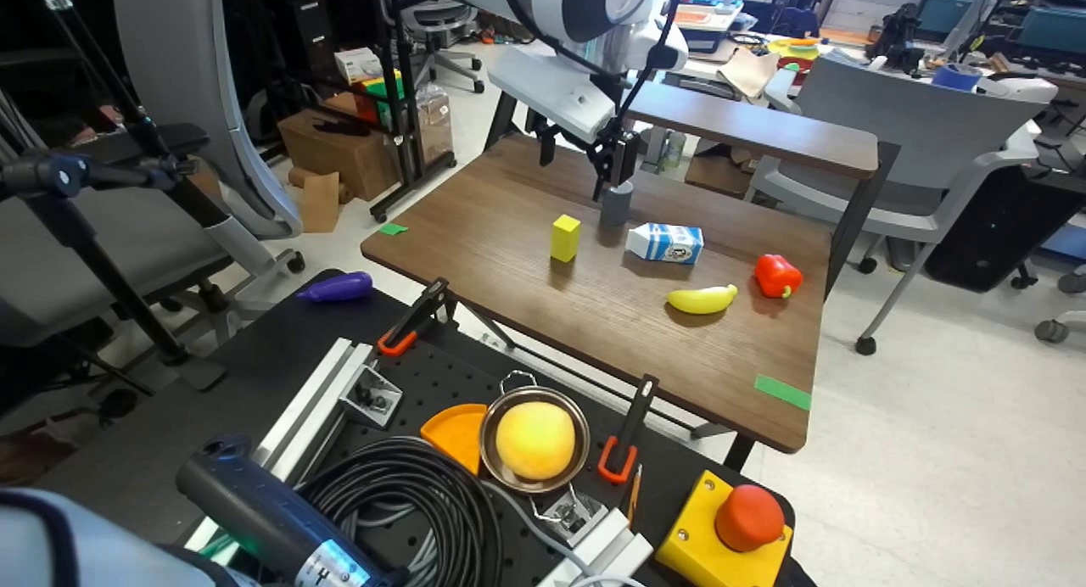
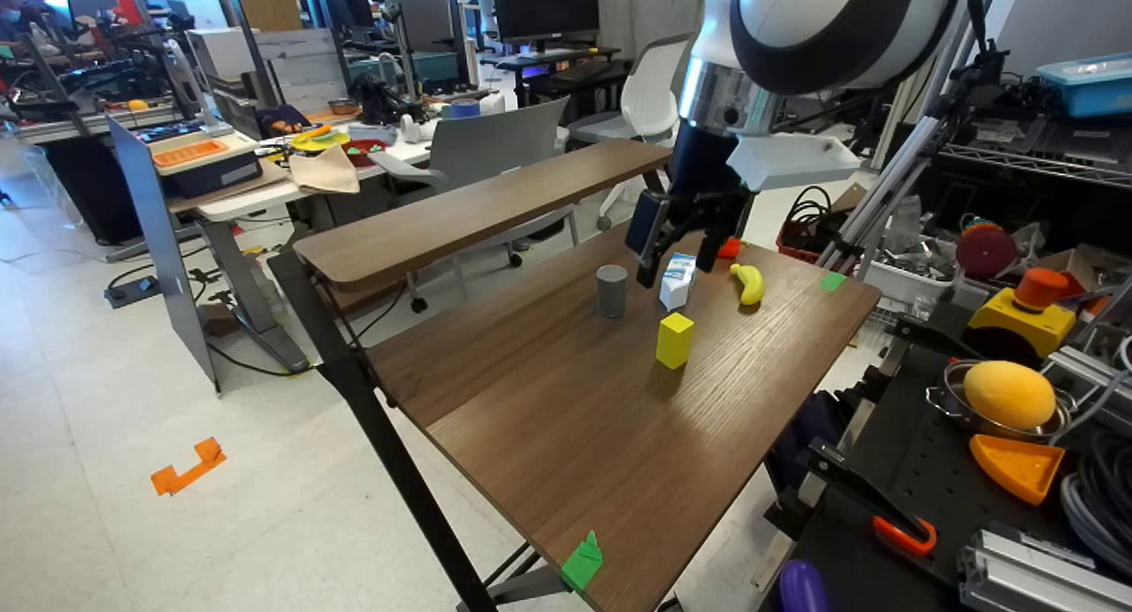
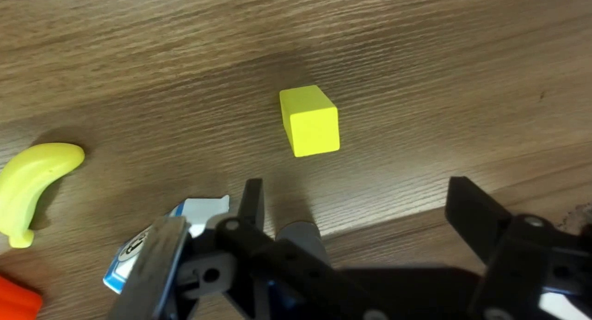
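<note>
"Five objects rest on the wood-grain tabletop (image 1: 492, 222). What is positioned above them?"

"One Robotiq gripper (image 3: 356, 185), fingers downward. Jaws: spread wide; nothing held, no contact evident."

"List the objects, larger items first."

"Blue-and-white gable-top carton (image 1: 666, 243), lying on its side. Toy banana (image 1: 702, 299) and red bell pepper (image 1: 776, 276), farther off. Gray cylinder (image 3: 303, 234), upright. Yellow rectangular block (image 3: 310, 121), upright."

"State the cylinder's position relative to the jaws."

"Wrist view: below the gripper, set back toward the palm and partly hidden by the linkage; nearer the finger at picture left. Long axis: vertical. An exterior view shows it apart from the fingers."

"And the block's?"

"Beyond the fingertips, on the side away from the palm. Across the gap, it lies left of the midline in the wrist view. Long axis: vertical, top face fully visible. Side faces: roughly in line with the fingers, turned slightly."
</note>
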Robot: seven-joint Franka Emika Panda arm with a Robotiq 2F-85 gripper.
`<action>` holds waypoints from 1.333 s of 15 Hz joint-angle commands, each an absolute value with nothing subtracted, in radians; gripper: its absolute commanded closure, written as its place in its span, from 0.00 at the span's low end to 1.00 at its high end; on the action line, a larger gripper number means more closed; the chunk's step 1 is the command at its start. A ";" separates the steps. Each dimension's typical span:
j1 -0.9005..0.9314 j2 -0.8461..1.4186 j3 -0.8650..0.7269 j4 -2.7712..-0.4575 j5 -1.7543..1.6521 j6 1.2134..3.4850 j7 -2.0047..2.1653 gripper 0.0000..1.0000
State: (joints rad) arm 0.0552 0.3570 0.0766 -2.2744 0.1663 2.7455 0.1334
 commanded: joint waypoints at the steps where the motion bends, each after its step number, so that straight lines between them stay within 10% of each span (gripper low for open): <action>1: 0.056 0.416 0.072 -2.221 0.150 2.705 0.117 0.00; 20: 0.131 0.550 -0.009 -2.104 0.036 2.573 0.211 0.00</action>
State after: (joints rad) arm 0.1129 0.5308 0.0067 -2.1383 0.0634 2.6141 0.1854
